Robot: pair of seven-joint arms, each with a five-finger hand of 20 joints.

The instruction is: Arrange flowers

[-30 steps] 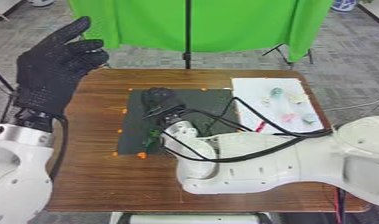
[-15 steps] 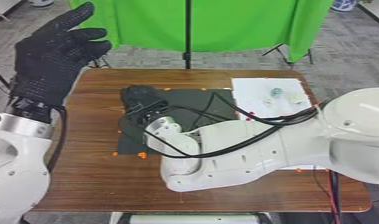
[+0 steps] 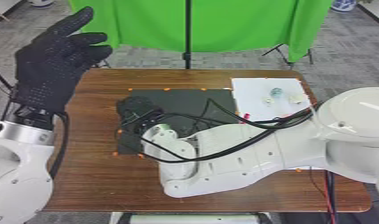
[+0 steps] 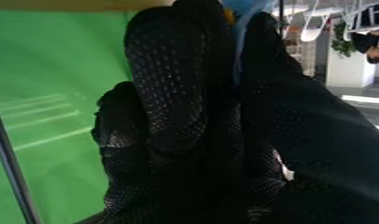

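My left hand [image 3: 57,62] is raised off the table's left side in the head view, fingers extended and holding nothing. My right hand [image 3: 137,111] is over the left edge of the dark mat [image 3: 181,95]. In the right wrist view, the fingers and thumb of my right hand [image 4: 172,85] are closed together around a narrow pale blue thing [image 4: 246,11], mostly hidden by the glove. On the white sheet [image 3: 248,86] lie a blue-green flower [image 3: 276,92] and a pale flower [image 3: 296,99]. My right arm covers the sheet's lower part.
Black cables hang in loops along my right arm, across the mat and sheet. Small orange marks [image 3: 115,154] line the mat's edge on the brown table [image 3: 105,180]. A green curtain [image 3: 150,30] and a dark pole stand behind the table's far edge.
My right hand has moved left across the mat to its left edge, and the right arm now covers more of the sheet. My left hand has shifted slightly.
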